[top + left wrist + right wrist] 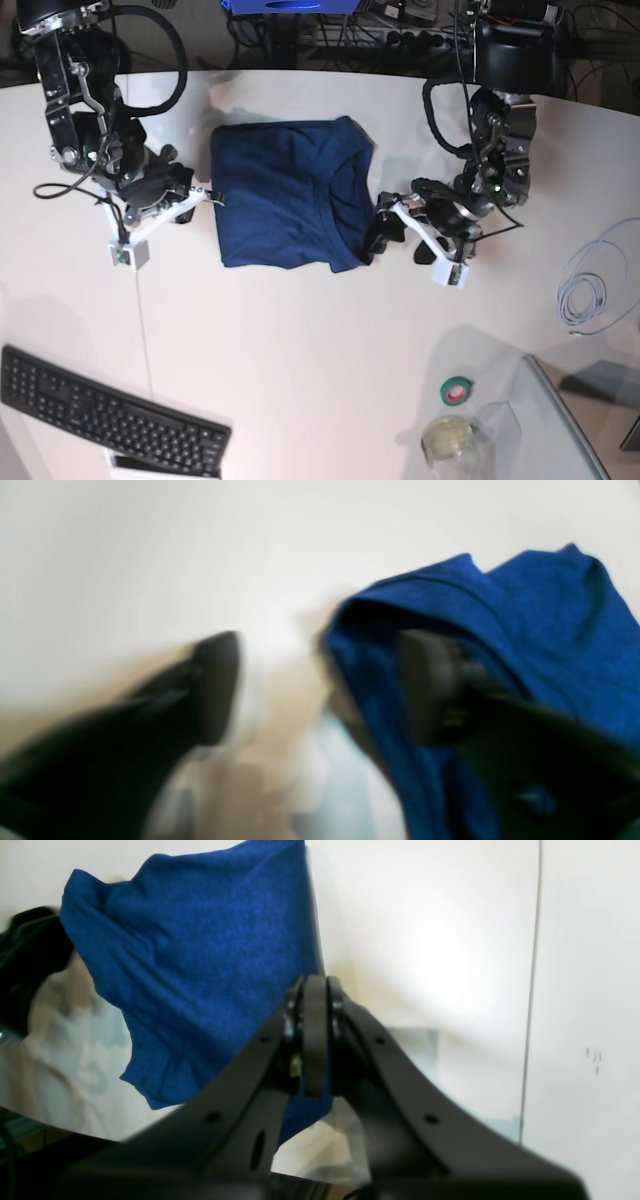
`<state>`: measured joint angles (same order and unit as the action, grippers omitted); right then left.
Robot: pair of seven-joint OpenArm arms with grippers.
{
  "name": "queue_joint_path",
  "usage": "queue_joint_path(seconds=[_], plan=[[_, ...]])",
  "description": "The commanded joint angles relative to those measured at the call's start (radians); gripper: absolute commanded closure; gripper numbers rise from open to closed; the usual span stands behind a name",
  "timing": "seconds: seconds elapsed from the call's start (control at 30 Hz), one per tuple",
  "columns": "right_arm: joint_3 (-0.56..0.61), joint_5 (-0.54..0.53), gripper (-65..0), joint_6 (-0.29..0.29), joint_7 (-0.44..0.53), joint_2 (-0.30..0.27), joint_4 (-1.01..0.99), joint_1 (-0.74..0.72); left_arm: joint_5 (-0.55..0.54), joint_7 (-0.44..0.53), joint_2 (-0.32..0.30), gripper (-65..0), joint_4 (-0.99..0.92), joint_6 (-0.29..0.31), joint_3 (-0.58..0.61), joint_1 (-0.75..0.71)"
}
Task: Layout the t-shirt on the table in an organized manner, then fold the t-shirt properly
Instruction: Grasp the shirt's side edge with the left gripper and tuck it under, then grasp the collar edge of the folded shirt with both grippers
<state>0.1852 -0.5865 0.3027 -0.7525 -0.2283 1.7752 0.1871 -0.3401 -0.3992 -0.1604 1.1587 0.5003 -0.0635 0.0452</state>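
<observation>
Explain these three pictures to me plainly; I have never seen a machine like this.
This is a robot with two black jointed arms working over a large white table. One picture looks down on the whole scene; the other two come from small cameras mounted on each arm's wrist, looking along its gripper.

A plain dark navy-blue fabric t-shirt lies partly folded between the arms. The right gripper, on the left of the overhead picture, is shut above the shirt's edge. The left gripper stands open at the opposite edge, with one finger over the cloth; that picture is blurred.

Also on the table: a black keyboard, a coiled pale cable, a small roll of green tape and a clear round container.
</observation>
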Motion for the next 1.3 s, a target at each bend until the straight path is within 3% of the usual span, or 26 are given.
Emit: queue_joint_path(seconds=[0.0,0.1,0.23,0.4,0.5,0.57,0.87,1.07,1.27], plan=[[-0.002,-0.003,-0.6,-0.009,0.014,-0.004,0.018,-0.011,-0.017,0.021,-0.009,-58.1,0.066,0.011,-0.035,-0.015],[0.0,-0.003,-0.6,-0.009,0.014,-0.004,0.015,-0.011,-0.017,-0.083,-0.005,-65.0,0.229,0.018,-0.104,-0.109],[0.0,-0.003,-0.6,-0.009,0.014,-0.003,0.013,-0.011,-0.089,-0.145,0.0,-60.4,0.33,0.018,-0.069,-0.212],[0.001,-0.003,-0.6,-0.009,0.014,0.004,0.013,-0.011,-0.27,-0.143,-0.003,-53.6,0.235,0.022,-0.058,-0.212],[0.001,-0.003,-0.6,-0.009,0.014,0.004,0.013,-0.007,-0.331,-0.143,-0.001,-54.3,0.172,0.126,-0.057,-0.199],[0.001,-0.003,-0.6,-0.009,0.014,0.002,0.013,-0.004,-0.337,-0.143,0.003,-54.3,0.132,0.198,-0.057,-0.187],[0.038,-0.003,-0.6,-0.009,0.012,-0.003,0.013,0.009,-0.334,-0.109,0.054,-54.0,-0.009,0.198,-0.054,-0.158],[0.079,-0.003,-0.6,-0.009,0.014,0.0,0.013,0.002,-0.334,-0.008,0.057,-53.5,-0.119,0.198,0.135,-0.113],[0.075,-0.003,-0.6,-0.009,0.052,-0.007,0.013,0.015,-0.334,0.023,0.058,-52.7,-0.141,0.198,0.156,-0.11]])
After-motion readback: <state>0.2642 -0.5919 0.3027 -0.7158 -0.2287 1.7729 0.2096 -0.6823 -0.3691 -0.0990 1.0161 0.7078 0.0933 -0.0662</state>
